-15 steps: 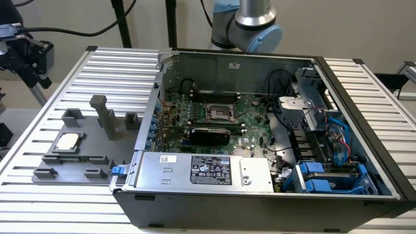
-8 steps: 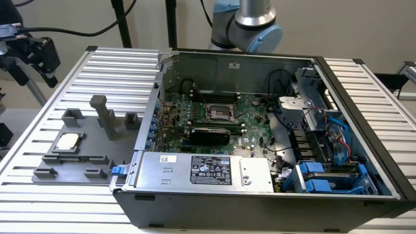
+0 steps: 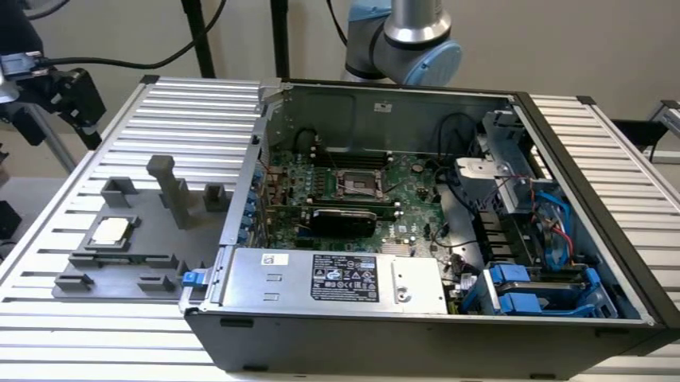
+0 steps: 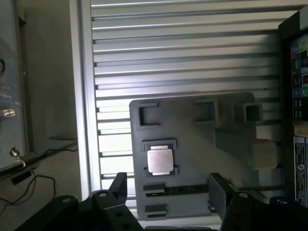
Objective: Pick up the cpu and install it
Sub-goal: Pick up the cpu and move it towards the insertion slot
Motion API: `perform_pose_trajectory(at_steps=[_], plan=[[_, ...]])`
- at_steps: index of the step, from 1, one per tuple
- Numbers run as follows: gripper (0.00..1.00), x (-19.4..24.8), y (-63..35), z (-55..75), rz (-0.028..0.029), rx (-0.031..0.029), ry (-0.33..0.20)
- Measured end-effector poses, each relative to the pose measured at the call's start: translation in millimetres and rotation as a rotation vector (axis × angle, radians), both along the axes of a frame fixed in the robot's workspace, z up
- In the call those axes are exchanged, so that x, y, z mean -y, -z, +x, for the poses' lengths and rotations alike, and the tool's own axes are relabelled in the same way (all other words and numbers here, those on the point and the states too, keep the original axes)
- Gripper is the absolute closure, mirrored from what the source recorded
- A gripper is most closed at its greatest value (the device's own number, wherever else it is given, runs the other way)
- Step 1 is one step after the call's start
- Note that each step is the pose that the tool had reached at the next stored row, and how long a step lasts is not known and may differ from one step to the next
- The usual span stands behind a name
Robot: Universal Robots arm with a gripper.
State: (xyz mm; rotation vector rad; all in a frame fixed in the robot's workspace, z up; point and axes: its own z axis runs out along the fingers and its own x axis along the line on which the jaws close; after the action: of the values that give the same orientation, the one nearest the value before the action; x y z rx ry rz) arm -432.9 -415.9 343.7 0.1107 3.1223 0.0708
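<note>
The cpu (image 3: 111, 231), a small square chip with a silver top, lies flat in a recess of the grey fixture plate (image 3: 149, 263) on the slatted table, at the exterior view's left. In the wrist view the cpu (image 4: 160, 160) sits on the fixture plate (image 4: 202, 139), well below the camera. My gripper (image 4: 168, 188) hangs high above it, open, its two black fingers (image 4: 119, 185) spread wide with nothing between them. In the exterior view my gripper (image 3: 76, 102) hovers at the far left, above the table's back corner. The dark socket (image 3: 356, 183) lies on the motherboard inside the case.
An open computer case (image 3: 595, 239) takes up the middle and the exterior view's right, with a power supply (image 3: 340, 278) along its front and blue drive bays (image 3: 531, 290). Grey upright blocks (image 3: 165, 187) stand on the fixture plate. Cables hang off the table's left edge.
</note>
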Motion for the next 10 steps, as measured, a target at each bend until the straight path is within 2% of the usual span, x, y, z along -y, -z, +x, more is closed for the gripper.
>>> perform_pose_trajectory(at_steps=[6, 10], plan=[[0.22, 3.6, 11.0, 0.1, 0.0, 0.0001, 0.0], [0.22, 8.9, 18.2, 0.1, -0.0001, -0.0001, -0.001]])
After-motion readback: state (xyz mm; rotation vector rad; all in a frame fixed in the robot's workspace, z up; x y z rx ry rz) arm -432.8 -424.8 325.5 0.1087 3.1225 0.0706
